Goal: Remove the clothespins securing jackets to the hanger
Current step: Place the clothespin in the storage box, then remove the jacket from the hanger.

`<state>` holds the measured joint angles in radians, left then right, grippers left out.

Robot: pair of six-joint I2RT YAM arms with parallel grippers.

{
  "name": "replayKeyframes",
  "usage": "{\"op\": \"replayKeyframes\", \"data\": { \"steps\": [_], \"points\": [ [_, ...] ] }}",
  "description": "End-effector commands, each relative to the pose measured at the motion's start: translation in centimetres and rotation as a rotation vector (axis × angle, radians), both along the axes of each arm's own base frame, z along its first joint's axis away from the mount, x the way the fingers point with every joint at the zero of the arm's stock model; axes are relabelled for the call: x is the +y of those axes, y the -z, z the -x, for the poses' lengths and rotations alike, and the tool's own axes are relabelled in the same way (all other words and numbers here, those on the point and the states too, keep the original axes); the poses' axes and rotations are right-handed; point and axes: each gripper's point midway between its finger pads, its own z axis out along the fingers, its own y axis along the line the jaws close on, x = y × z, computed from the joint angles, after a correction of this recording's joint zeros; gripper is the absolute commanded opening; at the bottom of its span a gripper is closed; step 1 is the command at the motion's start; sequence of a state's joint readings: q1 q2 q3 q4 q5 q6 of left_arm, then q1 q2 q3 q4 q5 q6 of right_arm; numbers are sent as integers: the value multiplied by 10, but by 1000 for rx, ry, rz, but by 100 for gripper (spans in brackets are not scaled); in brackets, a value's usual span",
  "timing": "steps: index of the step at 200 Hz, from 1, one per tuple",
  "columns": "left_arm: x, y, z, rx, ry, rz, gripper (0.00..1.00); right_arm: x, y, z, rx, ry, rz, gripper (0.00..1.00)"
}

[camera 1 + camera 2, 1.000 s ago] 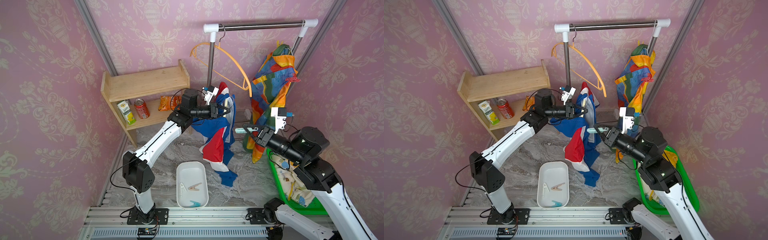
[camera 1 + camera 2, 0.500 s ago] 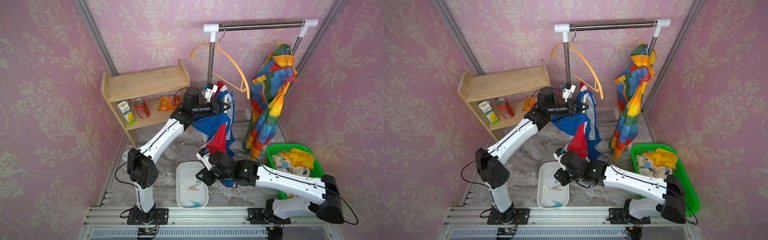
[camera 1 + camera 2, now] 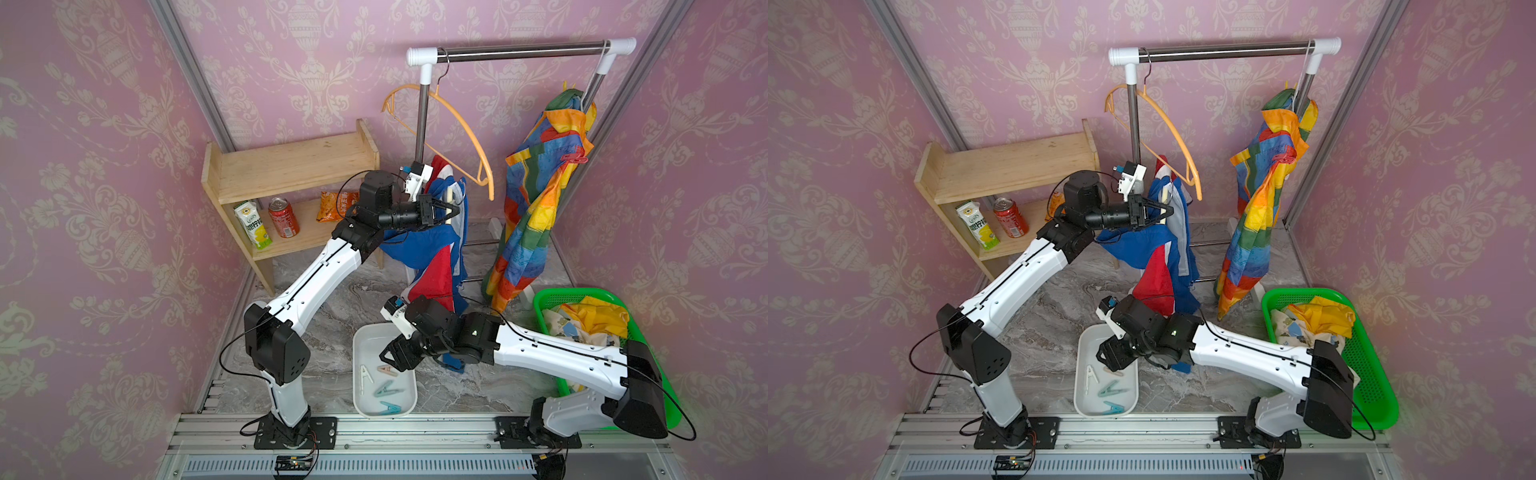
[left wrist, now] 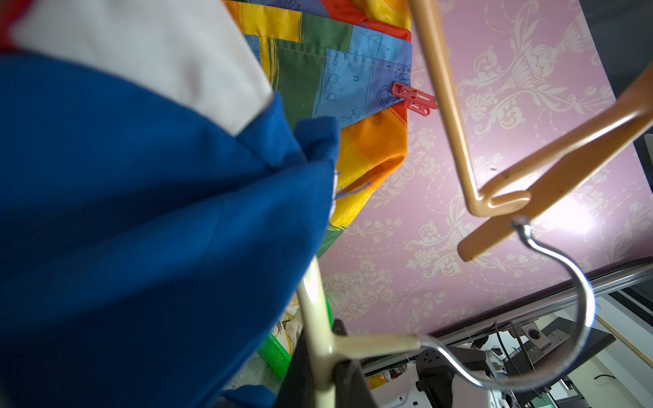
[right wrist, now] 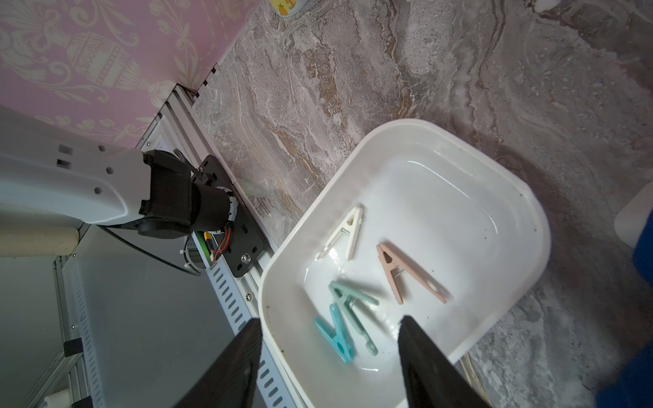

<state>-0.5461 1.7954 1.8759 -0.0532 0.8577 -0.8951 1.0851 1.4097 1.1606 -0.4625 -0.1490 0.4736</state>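
R end effector (image 5: 331, 319) over tray (image 5: 441, 148) — blue jkt (image 3: 419, 245) just behind.

Bright, even light from above; soft shadows on the floor (image 3: 365, 299). Both top views bow at the edges. Left wrist view: blue jacket (image 4: 141, 229) blurred, glare on the wall (image 4: 562, 220). Right wrist view: tray (image 5: 459, 197) glints.

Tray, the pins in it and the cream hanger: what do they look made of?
Tray: glossy white plastic, going by its sheen and rounded moulded rim. Pins: matte plastic in pastel colours, with a thin wire spring. Cream hanger: smooth glossy plastic, probably; its hook is shiny metal.
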Motion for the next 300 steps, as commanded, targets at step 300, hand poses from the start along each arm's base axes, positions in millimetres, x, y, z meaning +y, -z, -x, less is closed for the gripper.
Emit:
{"op": "replayKeyframes", "data": {
  "steps": [300],
  "points": [
    [8, -43, 127, -124, 336, 50, 0, -186, -250, -167, -772, 729, -194, 80]
  ]
}}
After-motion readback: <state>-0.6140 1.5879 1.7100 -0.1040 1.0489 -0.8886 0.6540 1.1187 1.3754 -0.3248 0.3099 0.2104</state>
